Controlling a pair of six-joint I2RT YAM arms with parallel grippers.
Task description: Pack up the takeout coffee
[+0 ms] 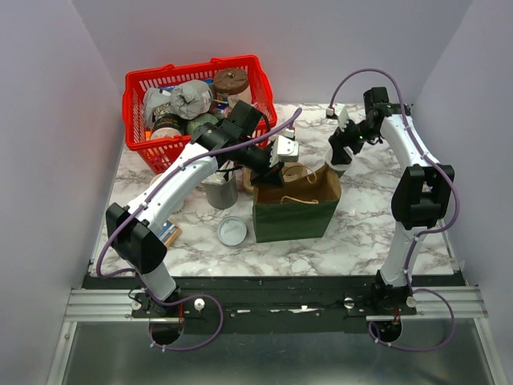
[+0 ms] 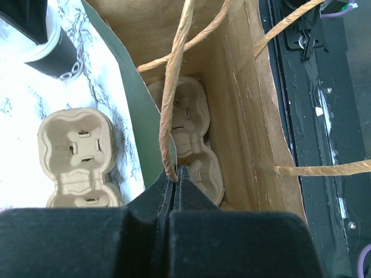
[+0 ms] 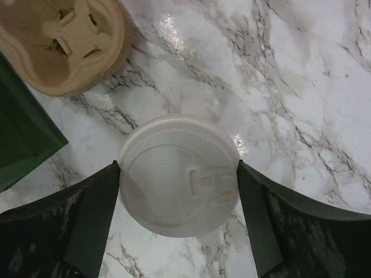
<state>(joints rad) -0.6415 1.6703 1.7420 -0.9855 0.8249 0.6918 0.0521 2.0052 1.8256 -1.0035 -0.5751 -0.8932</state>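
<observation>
While left jaws pinch the twine handle (image 2: 170, 110) of the green paper bag (image 1: 292, 216), right jaws clasp the white-lidded grey paper cup (image 3: 174, 174) on the marble desk (image 3: 278, 75); likely light, crushable, best squeezed gently below the lid.

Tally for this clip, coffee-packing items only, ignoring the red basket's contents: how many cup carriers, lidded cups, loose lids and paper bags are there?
Cardboard cup carriers: 2 (one inside the bag, one on the table)
Lidded cup: 1
Loose lid: 1
Green paper bag: 1
Total: 5
</observation>
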